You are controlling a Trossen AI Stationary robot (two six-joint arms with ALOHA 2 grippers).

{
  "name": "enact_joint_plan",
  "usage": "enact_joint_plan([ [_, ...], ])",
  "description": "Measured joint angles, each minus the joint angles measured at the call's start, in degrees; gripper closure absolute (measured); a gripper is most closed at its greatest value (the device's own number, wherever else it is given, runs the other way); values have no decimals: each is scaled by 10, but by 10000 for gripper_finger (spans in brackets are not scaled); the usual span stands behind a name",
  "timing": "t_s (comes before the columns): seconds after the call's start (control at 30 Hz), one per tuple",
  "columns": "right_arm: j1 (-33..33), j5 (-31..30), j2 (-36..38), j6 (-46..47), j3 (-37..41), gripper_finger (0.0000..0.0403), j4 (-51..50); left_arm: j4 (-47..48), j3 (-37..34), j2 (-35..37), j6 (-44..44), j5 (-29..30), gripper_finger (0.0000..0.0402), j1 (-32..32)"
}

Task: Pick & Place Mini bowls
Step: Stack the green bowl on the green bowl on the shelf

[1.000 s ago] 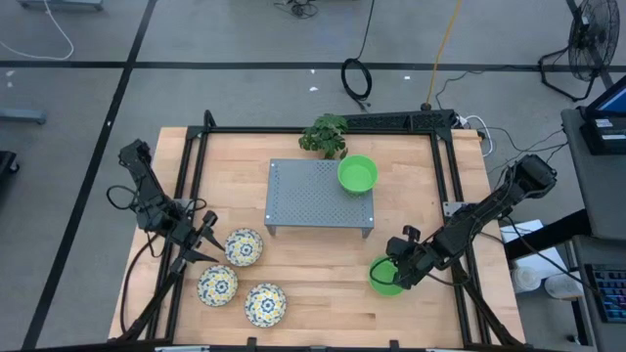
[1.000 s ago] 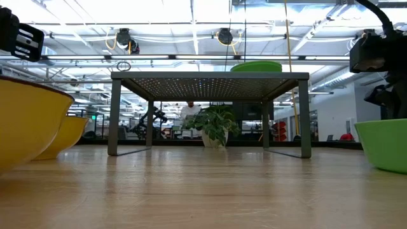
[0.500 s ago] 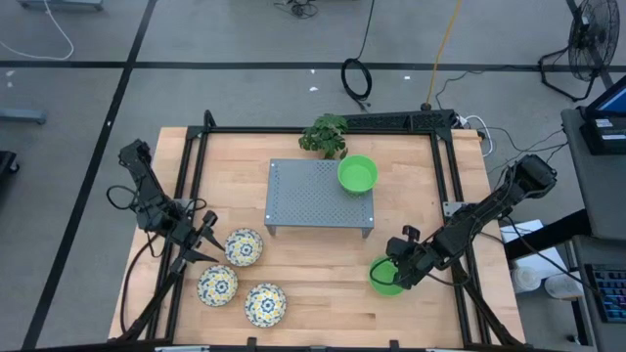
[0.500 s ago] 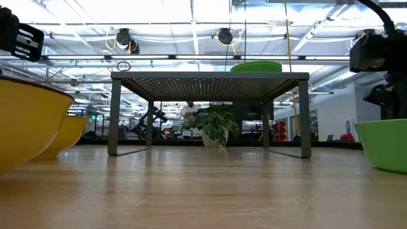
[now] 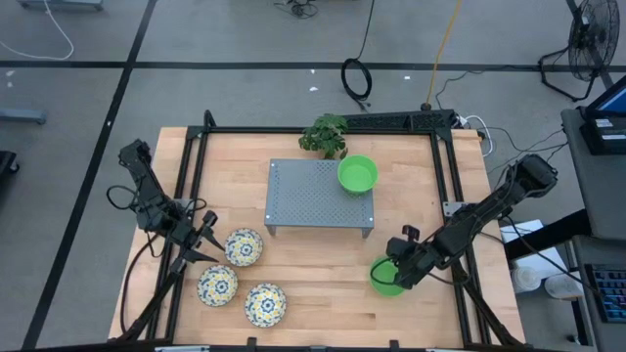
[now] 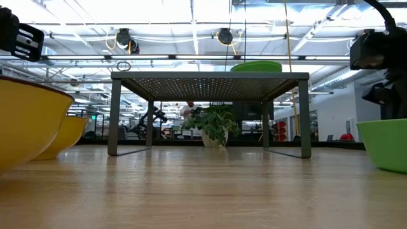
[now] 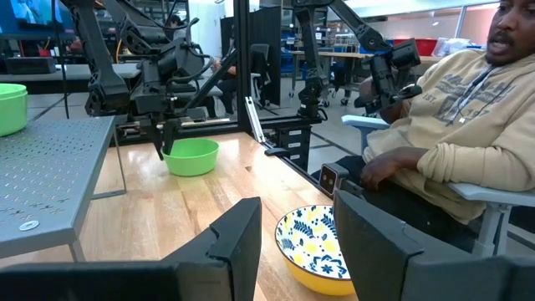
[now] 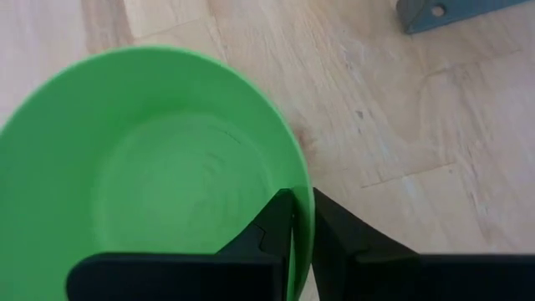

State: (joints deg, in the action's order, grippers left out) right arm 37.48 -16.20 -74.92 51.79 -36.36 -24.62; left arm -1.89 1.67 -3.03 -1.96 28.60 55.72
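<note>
High view: nothing has shifted since the earlier frame. The right gripper (image 5: 395, 277) pinches the rim of a green bowl (image 5: 382, 277) near the desk's (image 5: 313, 293) front right; another green bowl (image 5: 357, 174) sits upright on the grey perforated stand (image 5: 313, 196), a potted plant (image 5: 326, 135) just behind. The left gripper (image 5: 206, 241) hangs beside three floral bowls (image 5: 244, 246) — fingers parted, empty.

Low view: the green bowl (image 6: 385, 143) sits mouth up.

Left wrist view: a seated person (image 7: 451, 142) beyond a floral bowl (image 7: 313, 247).

Right wrist view: fingers (image 8: 280, 226) closed across the bowl's wall.
</note>
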Motion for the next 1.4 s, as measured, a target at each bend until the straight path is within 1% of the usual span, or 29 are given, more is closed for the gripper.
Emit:
enact_joint_plan([
  [0.23,0,0,23,5,0,381,2,0,0,0,0,0,249,0],
  [0.73,0,-1,23,1,0,381,1,0,0,0,0,0,249,0],
  [1.0,-1,-2,23,-4,0,399,2,0,0,0,0,0,249,0],
  [1.4,-1,-2,23,-23,0,401,1,0,0,0,0,0,250,0],
])
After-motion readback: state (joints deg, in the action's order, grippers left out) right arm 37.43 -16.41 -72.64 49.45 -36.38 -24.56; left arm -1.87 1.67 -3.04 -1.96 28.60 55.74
